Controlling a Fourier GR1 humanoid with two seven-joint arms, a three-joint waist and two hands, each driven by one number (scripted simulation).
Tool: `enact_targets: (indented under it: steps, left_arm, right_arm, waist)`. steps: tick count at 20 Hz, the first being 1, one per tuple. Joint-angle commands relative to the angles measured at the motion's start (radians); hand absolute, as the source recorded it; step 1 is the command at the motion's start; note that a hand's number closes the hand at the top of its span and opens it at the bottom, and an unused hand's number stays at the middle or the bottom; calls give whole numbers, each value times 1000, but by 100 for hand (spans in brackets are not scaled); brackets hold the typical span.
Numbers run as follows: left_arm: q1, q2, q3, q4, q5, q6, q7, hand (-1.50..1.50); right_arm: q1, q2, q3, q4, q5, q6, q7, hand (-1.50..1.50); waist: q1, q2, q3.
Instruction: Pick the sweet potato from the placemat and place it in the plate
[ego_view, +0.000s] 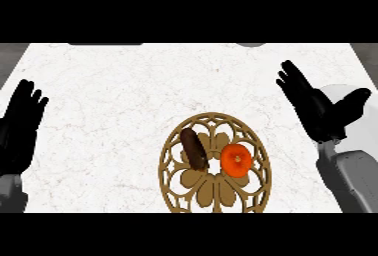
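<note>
The left hand (21, 127) rested open at the counter's (111, 100) left edge, fingers straight, holding nothing. The sweet potato (195, 149) lay on the tan openwork placemat (214, 200), long axis nearly up-down, an orange piece (237, 160) just beside it. The right hand (314, 107), open and empty, hung nearer, up-right of it, over a white plate (334, 95). Bare counter lay between.
</note>
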Motion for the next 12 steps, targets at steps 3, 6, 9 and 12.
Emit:
enact_targets:
  steps: [3, 6, 9, 12]
  left_arm:
    - [-33, -10, -71, 54, -36, -41, 5, 0]
    - [-79, 4, -151, 72, -76, -92, 22, 0]
    - [-37, -39, -177, 132, -71, -101, 6, 0]
    - [-111, -64, -165, 225, -92, -89, 17, 0]
  right_arm:
    - [-211, 6, 201, 10, 103, 147, 96, 150]
    - [-336, 33, 357, 20, 147, 317, 112, 150]
    - [-386, -68, 371, 8, 495, 142, -71, -150]
    - [-339, 68, 348, 260, 439, 164, -285, -150]
  waist:
    - [48, -8, 6]
    - [99, 14, 4]
    - [41, -1, 6]
    - [24, -4, 9]
